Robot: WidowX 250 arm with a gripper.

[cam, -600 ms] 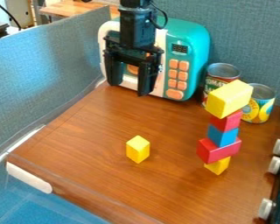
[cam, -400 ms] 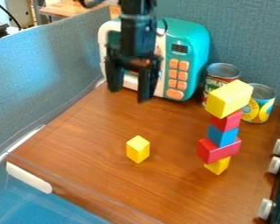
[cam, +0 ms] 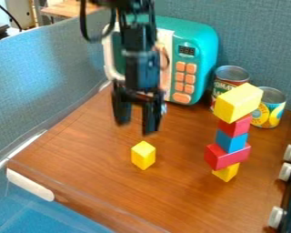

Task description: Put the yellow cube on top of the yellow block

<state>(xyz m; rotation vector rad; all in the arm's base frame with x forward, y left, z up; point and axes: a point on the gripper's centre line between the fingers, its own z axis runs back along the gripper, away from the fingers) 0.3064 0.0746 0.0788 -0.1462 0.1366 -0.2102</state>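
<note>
At left, a fabric-textured partition [cam: 44, 82] borders the worktop [cam: 93, 168], running past the view's edge; a smooth, rounded white strip [cam: 30, 184] sits at the near-left edge. The black arm [cam: 142, 68], blurred and cut off above, hides part of the toy microwave [cam: 199, 41], a rounded teal shell with orange buttons. Its claw [cam: 136, 128] hangs over the wood grain, fingers spread well apart, gripping nothing. The yellow cube [cam: 143, 155] stands on the worktop just below the claw in the view, with bare wood between it and the stack [cam: 232, 141]. The larger yellow block [cam: 238, 103] tops that stack, overhanging red, blue, red and yellow pieces, and partly covers two metal-lidded cans [cam: 232, 73]. Grey knobs [cam: 286, 171] line a dark panel cropped at right.
</note>
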